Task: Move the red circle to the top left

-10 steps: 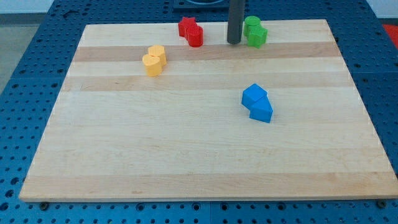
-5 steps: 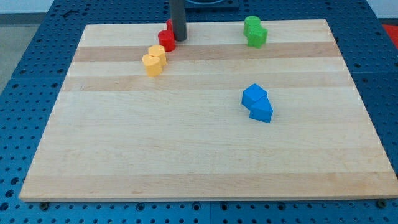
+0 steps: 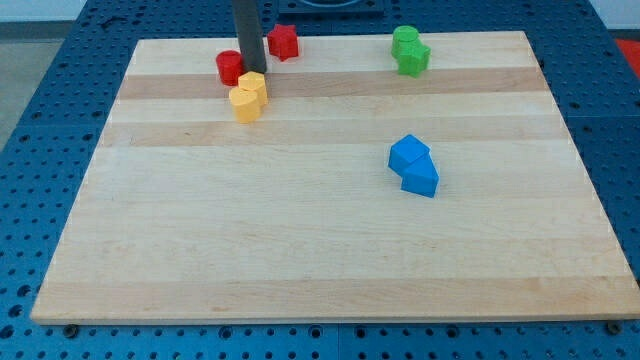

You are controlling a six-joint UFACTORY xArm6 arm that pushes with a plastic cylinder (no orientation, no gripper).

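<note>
Although the red circle (image 3: 230, 68) sits near the view's top left part of the wooden board (image 3: 300, 250), it is not yet at the corner, and the coming move turns on how it lies from my tip (image 3: 252, 72). The circle is just to the view's left of my tip, touching it or nearly so; the exact contact is hard to tell because the rod hides the circle's right edge. Being round, the circle has no long axis to mind. I judge that a push toward the view's left and a little upward would carry it on to the corner. My tip is a plain rod, holding nothing, with no jaws to open or close. Two yellow blocks (image 3: 248, 97) lie just below my tip, close enough to get nudged. A red star-like block (image 3: 284, 41) stands to the view's upper right of my tip, apart from it. Green blocks (image 3: 409, 50) and blue blocks (image 3: 414, 166) lie well apart from this corner.
</note>
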